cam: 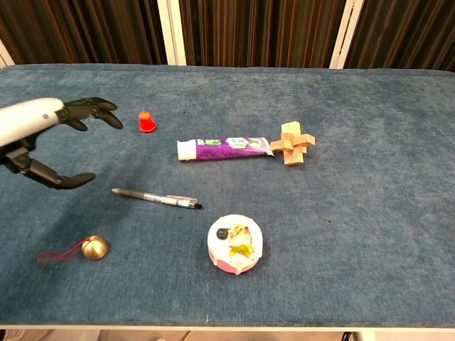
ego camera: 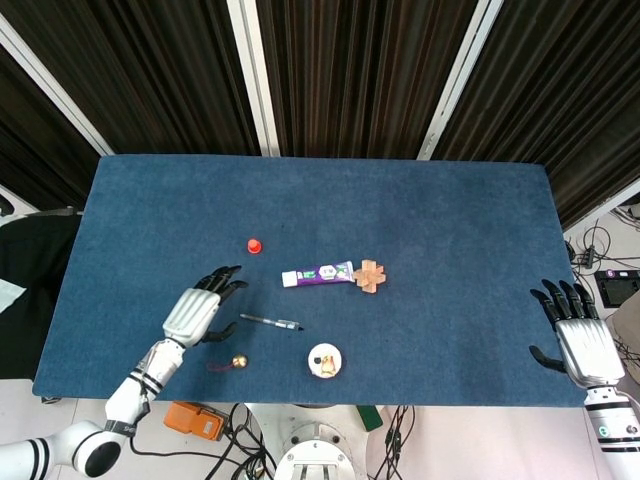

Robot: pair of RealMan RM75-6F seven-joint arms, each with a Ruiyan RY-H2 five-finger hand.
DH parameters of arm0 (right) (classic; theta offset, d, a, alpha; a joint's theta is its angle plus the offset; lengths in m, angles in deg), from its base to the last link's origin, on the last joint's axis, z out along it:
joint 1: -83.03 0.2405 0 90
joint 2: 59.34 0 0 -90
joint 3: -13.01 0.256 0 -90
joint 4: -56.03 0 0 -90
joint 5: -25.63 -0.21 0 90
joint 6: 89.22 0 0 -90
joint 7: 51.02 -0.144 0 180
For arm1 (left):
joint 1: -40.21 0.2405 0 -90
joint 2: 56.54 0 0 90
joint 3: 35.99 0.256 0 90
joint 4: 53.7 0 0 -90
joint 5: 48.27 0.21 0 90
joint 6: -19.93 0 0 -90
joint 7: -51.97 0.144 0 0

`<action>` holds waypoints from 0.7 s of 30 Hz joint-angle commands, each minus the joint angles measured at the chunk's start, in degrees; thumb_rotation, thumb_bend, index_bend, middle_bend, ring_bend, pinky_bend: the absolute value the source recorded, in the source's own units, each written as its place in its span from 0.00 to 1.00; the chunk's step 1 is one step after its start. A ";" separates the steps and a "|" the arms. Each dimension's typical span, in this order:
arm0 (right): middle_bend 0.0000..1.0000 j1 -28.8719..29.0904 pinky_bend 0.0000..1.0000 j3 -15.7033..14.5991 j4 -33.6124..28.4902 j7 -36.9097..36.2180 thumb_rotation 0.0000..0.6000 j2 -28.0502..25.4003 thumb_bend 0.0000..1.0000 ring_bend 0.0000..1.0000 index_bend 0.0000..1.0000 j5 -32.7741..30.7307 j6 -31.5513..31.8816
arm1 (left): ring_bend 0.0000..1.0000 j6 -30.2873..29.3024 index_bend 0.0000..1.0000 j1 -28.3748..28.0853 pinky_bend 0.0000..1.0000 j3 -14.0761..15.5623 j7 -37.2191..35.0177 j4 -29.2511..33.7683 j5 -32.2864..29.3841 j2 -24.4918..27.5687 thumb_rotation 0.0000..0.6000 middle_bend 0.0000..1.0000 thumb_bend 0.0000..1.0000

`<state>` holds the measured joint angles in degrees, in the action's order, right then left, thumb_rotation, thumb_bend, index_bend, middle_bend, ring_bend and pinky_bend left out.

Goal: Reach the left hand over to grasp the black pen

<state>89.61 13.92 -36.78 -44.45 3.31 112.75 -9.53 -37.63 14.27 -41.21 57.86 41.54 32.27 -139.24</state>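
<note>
The black pen (ego camera: 270, 321) (cam: 156, 197) lies flat on the blue table (ego camera: 450, 230), its tip pointing left. My left hand (ego camera: 200, 308) (cam: 44, 135) hovers over the table just left of the pen, fingers spread and holding nothing, a short gap from the pen's tip. My right hand (ego camera: 577, 336) rests open at the table's right edge, far from the pen; the chest view does not show it.
A small red cap (ego camera: 254, 245) (cam: 146, 122) sits behind the left hand. A purple toothpaste tube (ego camera: 318, 273) (cam: 224, 148) and wooden puzzle (ego camera: 369, 277) (cam: 292, 143) lie beyond the pen. A gold bell with red cord (ego camera: 238, 361) (cam: 92, 247) and a round white container (ego camera: 325, 360) (cam: 235, 244) sit nearer the front edge.
</note>
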 commanded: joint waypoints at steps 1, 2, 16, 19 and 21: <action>0.12 0.02 0.05 -0.01 0.01 -0.08 1.00 0.00 0.36 0.03 0.21 0.02 -0.02 | 0.00 1.00 0.23 -1.19 0.14 -0.44 2.06 -1.94 -2.28 -2.39 1.00 0.05 0.30; 0.12 0.02 0.05 -0.01 0.01 -0.13 1.00 -0.01 0.36 0.03 0.21 0.04 -0.02 | 0.00 1.08 0.24 -1.38 0.14 -0.39 2.63 -2.46 -2.82 -3.02 1.00 0.05 0.30; 0.12 0.14 0.05 -0.08 0.10 -0.30 1.00 0.01 0.36 0.03 0.20 0.13 -0.18 | 0.00 -0.67 0.35 -1.73 0.13 1.34 5.31 -3.50 -4.13 -7.23 1.00 0.05 0.30; 0.12 0.14 0.05 -0.09 0.09 -0.29 1.00 0.00 0.36 0.03 0.20 0.16 -0.15 | 0.00 -0.46 0.37 -2.12 0.13 1.57 5.28 -4.13 -4.07 -8.43 1.00 0.05 0.30; 0.12 0.12 0.05 -0.11 0.06 -0.33 1.00 -0.01 0.36 0.03 0.20 0.16 -0.14 | 0.00 -0.26 0.38 -2.33 0.13 1.64 5.11 -4.72 -4.30 -9.25 1.00 0.05 0.30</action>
<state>89.74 13.81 -36.72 -44.79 3.30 112.92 -9.67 -38.01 12.09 -39.65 63.04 37.09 28.07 -148.20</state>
